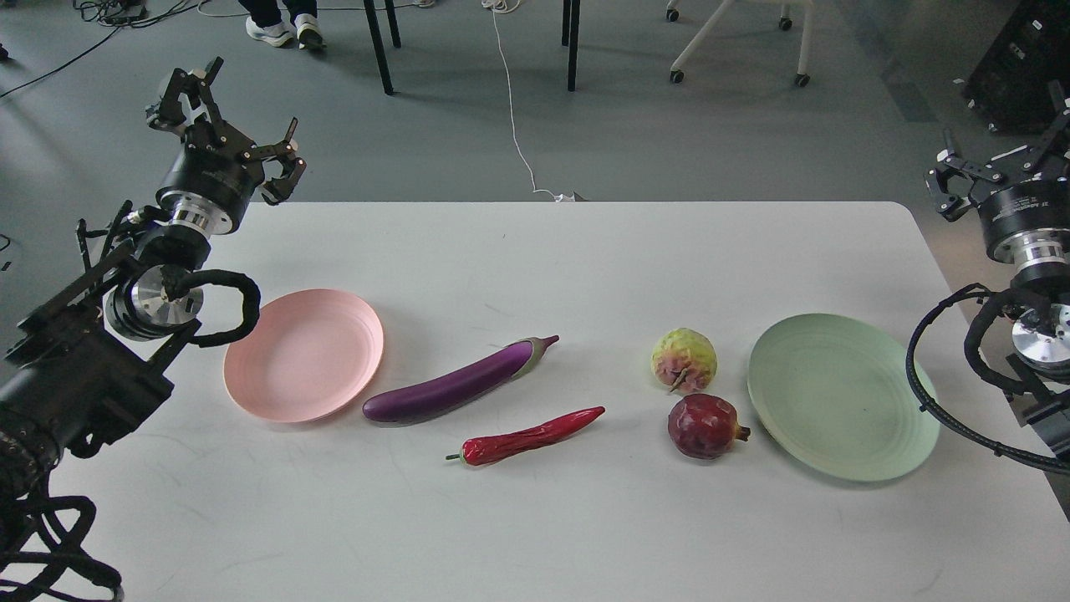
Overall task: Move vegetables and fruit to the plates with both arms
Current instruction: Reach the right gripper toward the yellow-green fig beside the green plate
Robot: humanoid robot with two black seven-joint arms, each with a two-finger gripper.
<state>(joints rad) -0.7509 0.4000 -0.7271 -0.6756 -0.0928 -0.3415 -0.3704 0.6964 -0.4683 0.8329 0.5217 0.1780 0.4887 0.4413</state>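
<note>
A long purple eggplant (458, 382) lies at the table's middle, just right of the empty pale pink plate (303, 354). A wrinkled red chili pepper (527, 436) rests in front of it. Further right sit a bumpy yellow-green fruit (684, 359) and a dark red pomegranate-like fruit (704, 425), both beside the empty pale green plate (840, 395). My left gripper (247, 117) hangs open and empty above the table's far left corner, behind the pink plate. My right gripper (999, 142) is raised off the table's right edge, partly cut off by the frame, its claws spread and empty.
The white table (535, 518) has bare surface along its front. Beyond its far edge are a grey floor, a white cable (514, 125), chair legs and a person's feet (284, 32). Cable loops hang from both arms near the plates.
</note>
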